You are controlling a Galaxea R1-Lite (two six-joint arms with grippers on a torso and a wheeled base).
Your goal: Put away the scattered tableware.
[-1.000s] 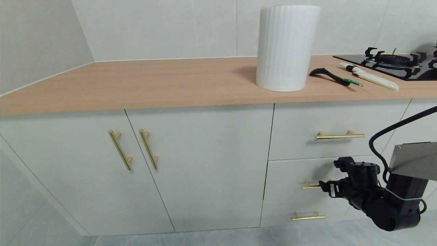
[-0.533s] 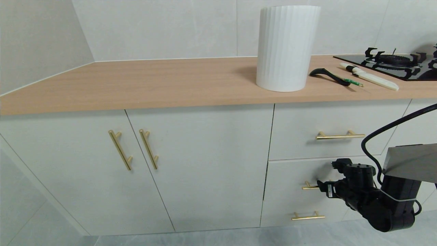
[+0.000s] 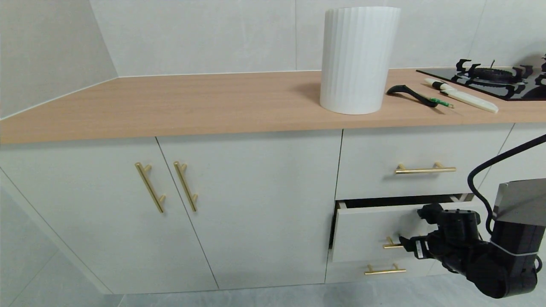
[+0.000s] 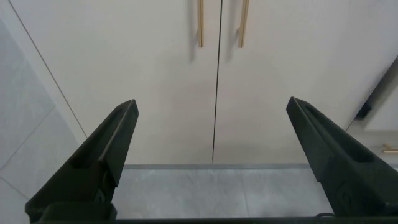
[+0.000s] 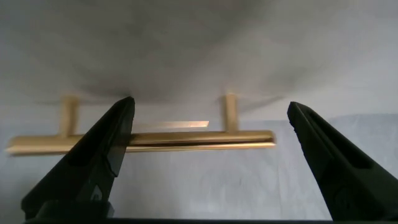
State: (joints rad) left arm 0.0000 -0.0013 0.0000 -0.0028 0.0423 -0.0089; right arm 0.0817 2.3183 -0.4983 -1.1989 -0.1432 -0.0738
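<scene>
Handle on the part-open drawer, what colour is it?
The handle is a shiny gold, brass-like metal, clearest in the right wrist view.

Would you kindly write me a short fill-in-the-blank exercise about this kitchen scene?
The white ribbed container stands on the wooden ___.
The middle drawer stands partly ___.
The right pincer sits at that drawer's gold ___.
Missing words: countertop; open; handle.

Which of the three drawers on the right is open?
The middle drawer: its front stands out with a dark gap above it. The top drawer and bottom drawer sit flush, shut.
</scene>
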